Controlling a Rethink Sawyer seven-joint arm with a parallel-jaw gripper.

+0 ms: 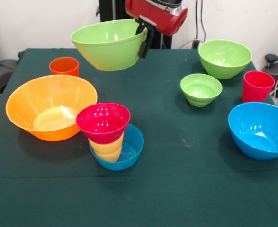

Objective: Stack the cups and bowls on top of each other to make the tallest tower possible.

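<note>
My gripper (143, 40) is shut on the rim of a big green bowl (108, 45) and holds it tilted in the air above the table's far middle. The tower (108, 137) stands near the front: a small blue bowl (129, 153) at the bottom, the yellow ribbed cup (108, 147) in it, and the small red bowl (103, 122) on top. The very wide orange bowl (51, 106) sits at the left, the orange cup (64, 66) behind it. The second big green bowl (225, 57), the small green bowl (201, 89), the red cup (258, 86) and the big blue bowl (262, 128) sit at the right.
The table has a dark green cloth (176, 179). The robot's pedestal and cables stand behind the far edge. A black object (273, 61) lies off the table at the right.
</note>
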